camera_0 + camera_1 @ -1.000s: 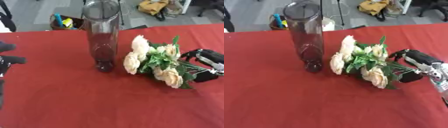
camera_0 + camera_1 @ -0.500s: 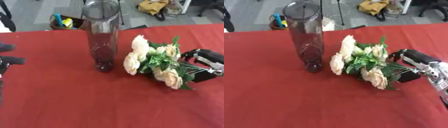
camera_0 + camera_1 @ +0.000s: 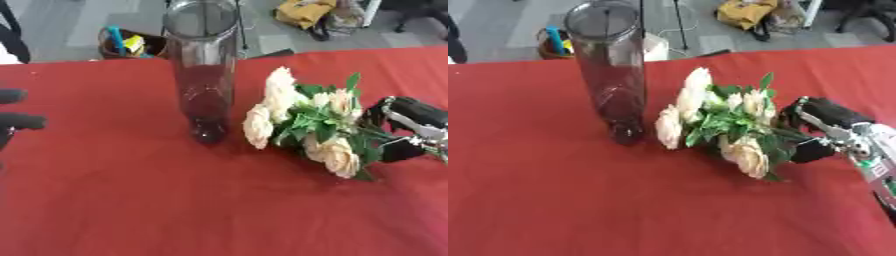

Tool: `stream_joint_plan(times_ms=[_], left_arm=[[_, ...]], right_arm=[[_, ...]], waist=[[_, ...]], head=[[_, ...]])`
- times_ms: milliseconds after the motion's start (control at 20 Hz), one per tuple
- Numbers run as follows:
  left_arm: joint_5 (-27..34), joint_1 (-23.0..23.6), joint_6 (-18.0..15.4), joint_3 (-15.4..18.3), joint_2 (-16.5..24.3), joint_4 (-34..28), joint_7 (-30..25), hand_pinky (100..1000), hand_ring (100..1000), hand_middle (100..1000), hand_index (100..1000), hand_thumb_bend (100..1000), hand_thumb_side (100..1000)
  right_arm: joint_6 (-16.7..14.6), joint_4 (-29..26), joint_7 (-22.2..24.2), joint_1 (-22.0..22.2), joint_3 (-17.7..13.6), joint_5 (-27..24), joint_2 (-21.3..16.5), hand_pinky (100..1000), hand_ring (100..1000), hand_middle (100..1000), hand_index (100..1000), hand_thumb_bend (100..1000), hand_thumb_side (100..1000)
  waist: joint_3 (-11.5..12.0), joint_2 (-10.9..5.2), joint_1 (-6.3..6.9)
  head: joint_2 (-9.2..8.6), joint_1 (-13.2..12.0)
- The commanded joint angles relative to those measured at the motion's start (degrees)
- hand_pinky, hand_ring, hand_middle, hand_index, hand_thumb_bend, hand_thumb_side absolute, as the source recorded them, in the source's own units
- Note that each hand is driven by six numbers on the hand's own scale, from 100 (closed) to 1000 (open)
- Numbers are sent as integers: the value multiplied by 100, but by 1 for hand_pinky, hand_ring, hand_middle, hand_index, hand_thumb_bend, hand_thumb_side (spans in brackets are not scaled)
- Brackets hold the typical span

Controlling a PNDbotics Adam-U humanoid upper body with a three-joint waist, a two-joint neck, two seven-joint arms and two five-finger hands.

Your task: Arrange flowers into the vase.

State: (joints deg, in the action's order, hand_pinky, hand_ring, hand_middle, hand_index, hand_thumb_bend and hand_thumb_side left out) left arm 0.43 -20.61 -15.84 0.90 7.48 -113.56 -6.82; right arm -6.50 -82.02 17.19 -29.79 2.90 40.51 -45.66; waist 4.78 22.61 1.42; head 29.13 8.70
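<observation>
Because the cream rose bouquet [image 3: 719, 125] must go into the tall glass vase [image 3: 612, 75] just left, the right robot hand [image 3: 820, 130] curls around its stems on the red counter [image 3: 579, 200].

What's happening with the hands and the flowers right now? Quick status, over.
Right hand shut on the bouquet stems, flowers lying on the red table. Left hand idle at left edge. Vase upright, empty, nothing blocking it.
</observation>
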Motion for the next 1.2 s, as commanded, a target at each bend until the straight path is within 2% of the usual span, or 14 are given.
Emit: stream_joint_plan(times_ms=[50, 250, 450, 550, 650, 750, 850, 900, 1150, 1200], left_arm=[[-22, -55, -4, -62, 23, -104, -34, 720, 612, 727, 851, 108, 1000], [-32, -52, 2, -59, 20, -104, -48, 720, 613, 728, 852, 108, 1000], [-39, -55, 3, -59, 15, -104, -67, 720, 613, 729, 852, 108, 1000], [-45, -54, 8, -57, 11, -104, -72, 720, 613, 729, 852, 107, 1000], [-48, -56, 9, -56, 10, -104, -75, 720, 613, 730, 852, 107, 1000], [-54, -56, 10, -59, 10, -104, -82, 720, 613, 730, 852, 107, 1000], [-60, -55, 12, -59, 8, -104, -87, 720, 613, 730, 852, 107, 1000], [-61, -54, 12, -59, 7, -104, -89, 721, 613, 731, 852, 107, 1000], [-67, -55, 18, -59, 3, -104, -100, 721, 613, 731, 853, 107, 1000], [-68, -54, 19, -59, 3, -104, -102, 721, 613, 730, 853, 107, 1000]], right_arm=[[32, 12, -193, -116, -37, 2, -131, 381, 515, 216, 442, 204, 422], [71, 92, -402, -162, -11, 25, -94, 353, 500, 204, 384, 122, 410], [94, 152, -521, -183, 32, 115, -52, 318, 492, 194, 348, 117, 391], [113, 181, -550, -186, 47, 156, -36, 288, 463, 154, 282, 103, 389], [120, 204, -572, -189, 57, 168, -25, 270, 449, 134, 253, 104, 391], [125, 221, -574, -190, 65, 175, -20, 222, 401, 100, 201, 123, 401], [133, 227, -582, -193, 67, 184, -16, 210, 379, 100, 187, 127, 406], [141, 227, -592, -195, 65, 190, -14, 204, 354, 100, 166, 165, 419], [185, 226, -696, -203, 57, 230, -2, 186, 273, 100, 122, 227, 459], [189, 217, -765, -211, 44, 229, 3, 141, 217, 100, 100, 233, 492]], waist=[[6, -100, -26], [16, -90, -33], [24, -72, -38], [24, -59, -40], [21, -49, -41], [19, -42, -42], [14, -36, -42], [13, -34, -43], [9, -24, -49], [8, -23, -50]], head=[[-71, 19], [-79, 22], [-85, 25], [-85, 29], [-86, 30], [-91, 29], [-95, 31], [-98, 33], [-120, 37], [-123, 37]])
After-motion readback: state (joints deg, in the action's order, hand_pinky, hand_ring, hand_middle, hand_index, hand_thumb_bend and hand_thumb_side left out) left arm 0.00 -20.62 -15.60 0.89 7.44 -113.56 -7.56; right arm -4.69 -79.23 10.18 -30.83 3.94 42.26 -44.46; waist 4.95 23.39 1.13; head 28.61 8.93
